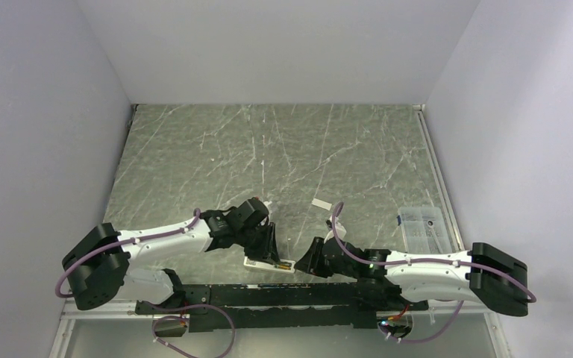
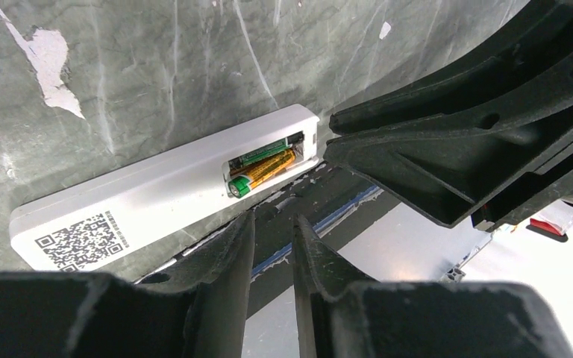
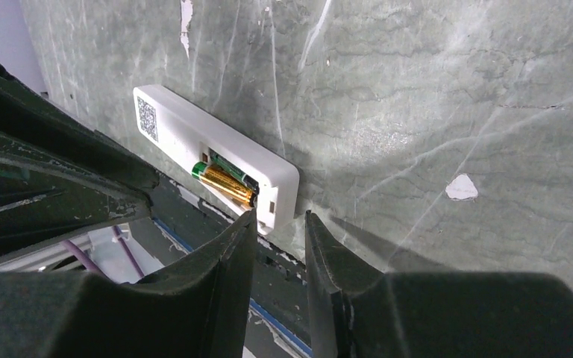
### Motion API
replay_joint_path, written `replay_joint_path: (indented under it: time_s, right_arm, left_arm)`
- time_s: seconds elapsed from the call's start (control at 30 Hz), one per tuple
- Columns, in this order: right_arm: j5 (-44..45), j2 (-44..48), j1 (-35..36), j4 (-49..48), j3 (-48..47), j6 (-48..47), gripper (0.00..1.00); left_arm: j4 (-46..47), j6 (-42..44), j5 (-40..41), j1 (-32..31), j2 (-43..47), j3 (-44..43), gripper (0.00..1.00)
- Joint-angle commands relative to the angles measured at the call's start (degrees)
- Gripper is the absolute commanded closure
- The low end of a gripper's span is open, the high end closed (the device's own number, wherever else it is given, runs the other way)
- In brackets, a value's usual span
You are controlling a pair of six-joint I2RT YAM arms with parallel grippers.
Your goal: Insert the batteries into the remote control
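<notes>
The white remote control lies recess-up at the table's near edge. Both batteries sit in its open recess, one gold-green, one darker behind it. In the left wrist view the remote shows a QR label. My left gripper hovers just off the remote's long side, jaws a narrow gap apart and empty. My right gripper is at the remote's battery end, jaws a narrow gap apart and empty; the batteries lie just ahead of it. From above, the left gripper and the right gripper flank the remote.
A small flat white cover piece lies further back on the marbled table. A clear plastic case sits at the right edge. A black rail runs along the near edge, right under the remote. White walls enclose three sides.
</notes>
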State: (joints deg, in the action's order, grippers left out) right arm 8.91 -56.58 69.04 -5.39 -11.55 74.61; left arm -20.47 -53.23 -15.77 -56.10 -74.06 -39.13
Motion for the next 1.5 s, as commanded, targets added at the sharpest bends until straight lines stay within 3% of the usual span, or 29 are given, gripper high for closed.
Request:
replay_joint_path:
  time_s: [0.0, 1.47]
  right_arm:
    - [0.50, -0.46, -0.22, -3.55, 0.21, 0.64, 0.68]
    - [-0.21, -2.64, -0.22, -5.16, -0.19, 1.07, 0.68]
  left_arm:
    - [-0.28, 0.81, 1.82, -0.36, -0.10, -1.64, 0.70]
    - [1.17, 0.43, 1.86, -0.76, -4.07, -0.59, 0.80]
